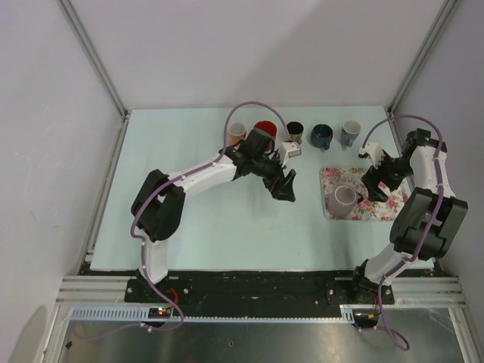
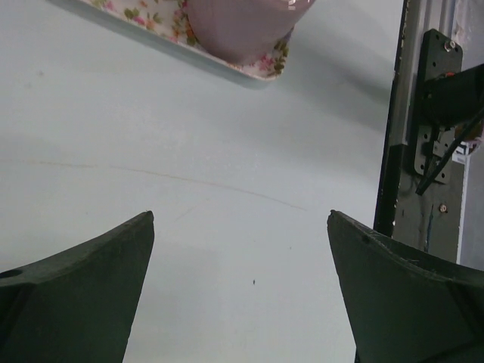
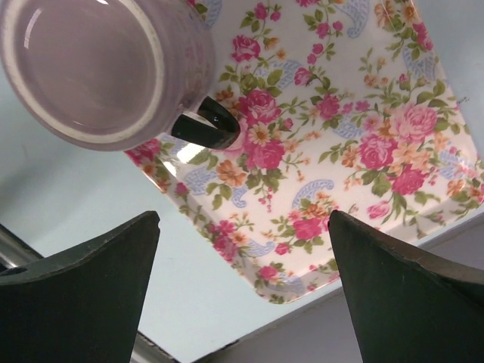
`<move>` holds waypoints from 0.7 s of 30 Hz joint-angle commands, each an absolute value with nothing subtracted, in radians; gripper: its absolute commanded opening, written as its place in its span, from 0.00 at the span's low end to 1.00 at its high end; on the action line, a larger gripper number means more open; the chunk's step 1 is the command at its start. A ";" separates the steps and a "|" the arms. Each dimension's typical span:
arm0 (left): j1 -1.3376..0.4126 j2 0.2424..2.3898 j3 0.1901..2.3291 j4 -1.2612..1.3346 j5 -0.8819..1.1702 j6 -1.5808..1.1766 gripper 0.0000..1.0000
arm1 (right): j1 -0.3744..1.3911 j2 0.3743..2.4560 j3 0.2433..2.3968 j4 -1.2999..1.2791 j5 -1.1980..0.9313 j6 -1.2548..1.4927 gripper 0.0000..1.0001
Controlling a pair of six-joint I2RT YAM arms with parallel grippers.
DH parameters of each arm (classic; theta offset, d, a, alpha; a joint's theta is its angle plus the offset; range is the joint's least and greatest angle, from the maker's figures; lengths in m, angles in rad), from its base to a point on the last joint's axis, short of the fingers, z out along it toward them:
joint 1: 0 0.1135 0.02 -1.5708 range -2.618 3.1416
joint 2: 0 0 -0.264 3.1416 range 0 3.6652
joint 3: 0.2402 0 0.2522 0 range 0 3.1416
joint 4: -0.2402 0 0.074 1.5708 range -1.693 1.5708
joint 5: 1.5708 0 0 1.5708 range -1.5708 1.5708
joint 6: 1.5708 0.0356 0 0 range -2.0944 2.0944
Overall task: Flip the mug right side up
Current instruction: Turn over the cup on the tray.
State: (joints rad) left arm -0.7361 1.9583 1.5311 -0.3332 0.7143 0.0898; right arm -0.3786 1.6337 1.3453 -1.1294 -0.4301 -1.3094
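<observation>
The right gripper point(image 3: 242, 291) is hovering over the floral tray point(image 3: 363, 151) with its fingers spread wide and gripping nothing. The pale lilac mug point(image 3: 91, 68) is sitting on the tray just beyond the fingertips and off to one side, apart from both fingers. Its black handle point(image 3: 204, 125) is pointing in toward the tray's middle. In the overhead view the mug is standing on the left part of the tray, left of this gripper, and its mouth appears to be facing down. The left gripper point(image 1: 286, 185) is also spread wide and empty. It is hanging over the bare table point(image 1: 219, 227), left of the tray, with the mug ahead of its fingertips and well apart from them.
</observation>
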 commanded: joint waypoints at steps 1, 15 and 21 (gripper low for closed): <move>-0.720 1.871 1.479 -0.339 0.757 0.150 1.00 | -0.355 1.672 1.374 -1.102 -0.408 -1.462 0.99; -0.668 1.798 1.381 -0.396 0.774 0.214 1.00 | -0.234 1.769 1.374 -1.131 -0.416 -1.536 0.93; -0.652 1.791 1.385 -0.415 0.775 0.225 1.00 | -0.231 1.791 1.374 -1.163 -0.426 -1.556 0.90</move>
